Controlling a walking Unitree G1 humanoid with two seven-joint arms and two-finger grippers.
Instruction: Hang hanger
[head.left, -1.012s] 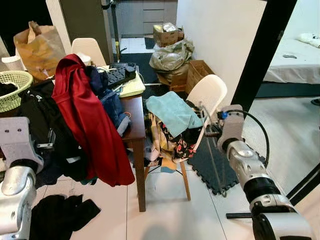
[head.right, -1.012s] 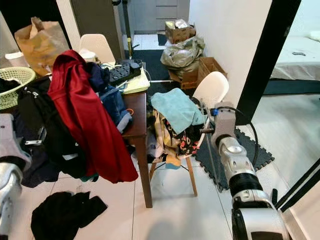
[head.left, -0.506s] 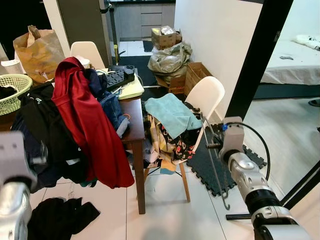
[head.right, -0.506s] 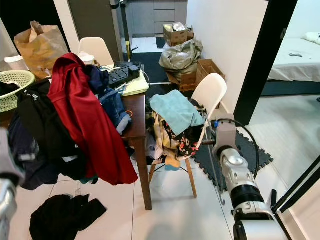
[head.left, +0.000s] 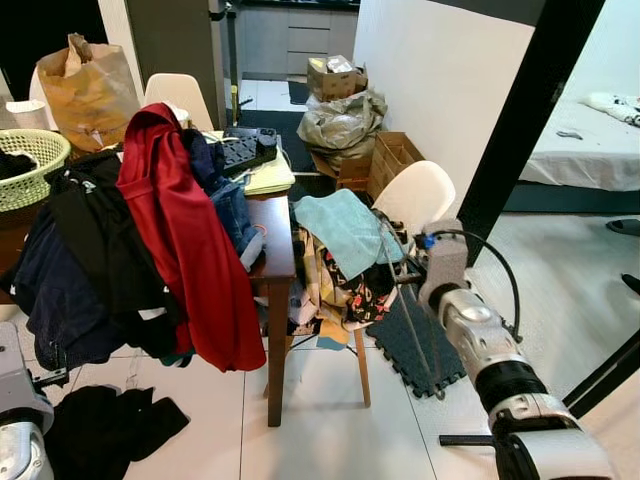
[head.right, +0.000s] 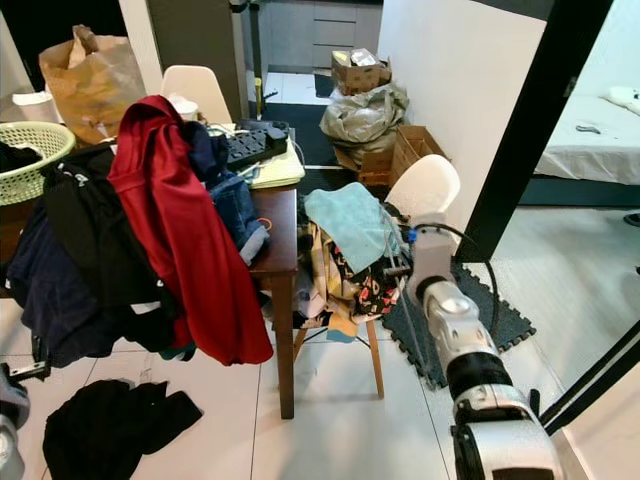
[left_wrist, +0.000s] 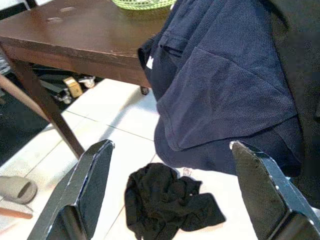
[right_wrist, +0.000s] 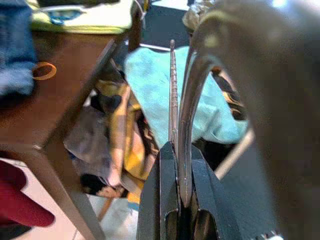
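Right gripper (right_wrist: 181, 165) jaws clamped on a thin metal wire hanger (head.left: 408, 318), held just beside the white plastic chair (head.left: 420, 193) (chair is piled with clothes, a light teal towel (head.left: 345, 228) on top). Hanger hangs down from the grip, hook end low near the dark foam floor mat (head.left: 400, 340) beside the chair. Dark wooden counter (head.left: 276, 230) on the chair's other side, with a red satin garment (head.left: 190, 240) draped off it. Left gripper (left_wrist: 170, 195) low beside the counter, jaws spread wide and empty, above a black cloth (left_wrist: 167, 200) on the white tile floor.
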